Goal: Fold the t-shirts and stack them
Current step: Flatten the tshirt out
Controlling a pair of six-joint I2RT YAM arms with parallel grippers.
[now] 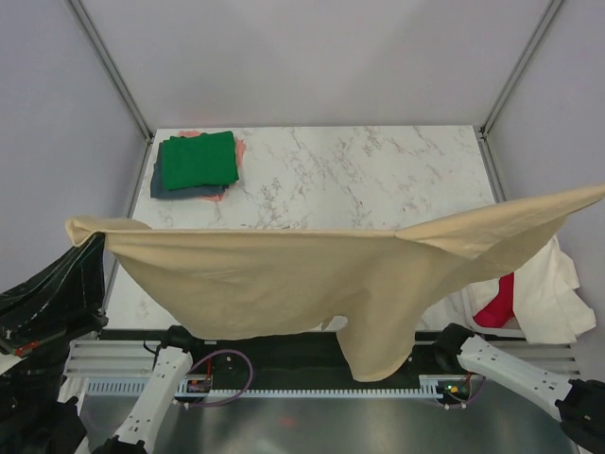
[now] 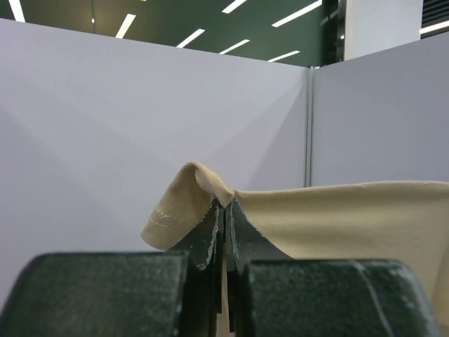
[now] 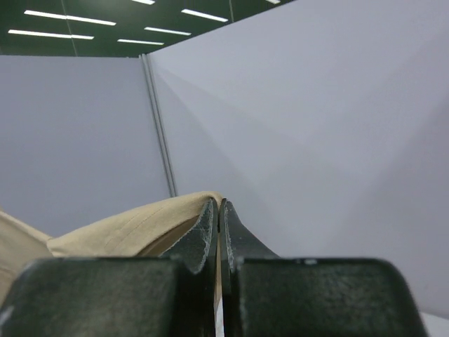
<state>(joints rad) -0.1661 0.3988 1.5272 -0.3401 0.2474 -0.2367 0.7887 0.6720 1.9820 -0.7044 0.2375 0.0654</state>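
Observation:
A large tan t-shirt [image 1: 284, 274] hangs stretched in the air between both grippers, its lower edge drooping over the table's near edge. My left gripper [image 2: 224, 207] is shut on its left corner [image 2: 184, 203], raised at the left. My right gripper [image 3: 219, 207] is shut on the tan cloth [image 3: 126, 228] at the right, out of the top view's frame. A folded stack sits at the table's far left: a green tee [image 1: 197, 159] on top, a dark blue-grey one [image 1: 170, 190] and a salmon-pink one [image 1: 240, 148] beneath. A cream tee [image 1: 553, 288] and a red tee [image 1: 498, 305] lie crumpled at the right.
The marble table [image 1: 359, 180] has grey partition walls behind and on both sides. Metal frame posts [image 1: 113, 66] stand at the far corners. A black rail with cables [image 1: 284, 378] runs along the near edge between the arm bases.

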